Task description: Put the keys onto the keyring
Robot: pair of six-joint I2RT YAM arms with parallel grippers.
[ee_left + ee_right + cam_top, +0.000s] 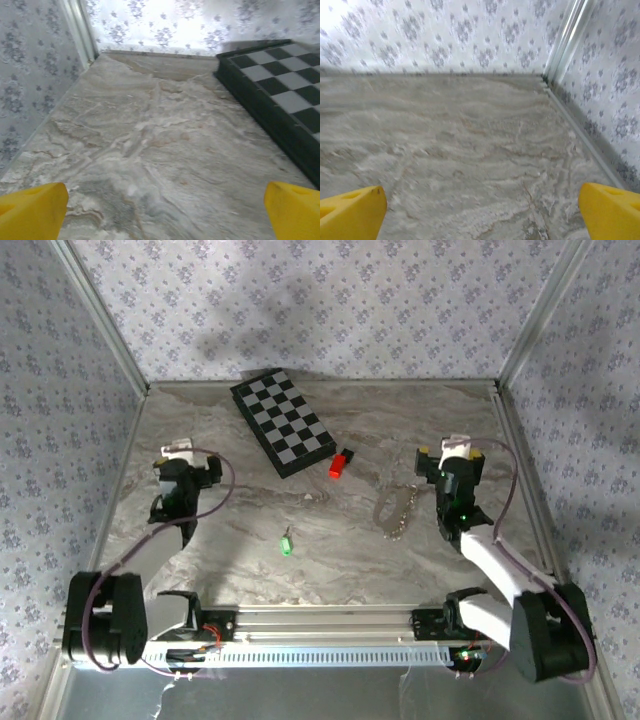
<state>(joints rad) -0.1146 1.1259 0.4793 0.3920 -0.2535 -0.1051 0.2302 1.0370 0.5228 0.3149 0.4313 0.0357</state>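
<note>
Keys (287, 541) near keyring (396, 512) | checkerboard (283, 421), red block (340, 463) behind | left hand (182, 452), right hand (458, 448) released

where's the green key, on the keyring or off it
Off it: the green key lies by itself on the table, clearly apart from the keyring.

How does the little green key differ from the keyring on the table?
The key has a bright green head; the keyring is pale silver. The key is a tiny single piece; the keyring is a longer, chain-like loop. The key lies near the middle of the table; the keyring lies further right. Both rest flat on it, apart, with nothing holding them.
</note>
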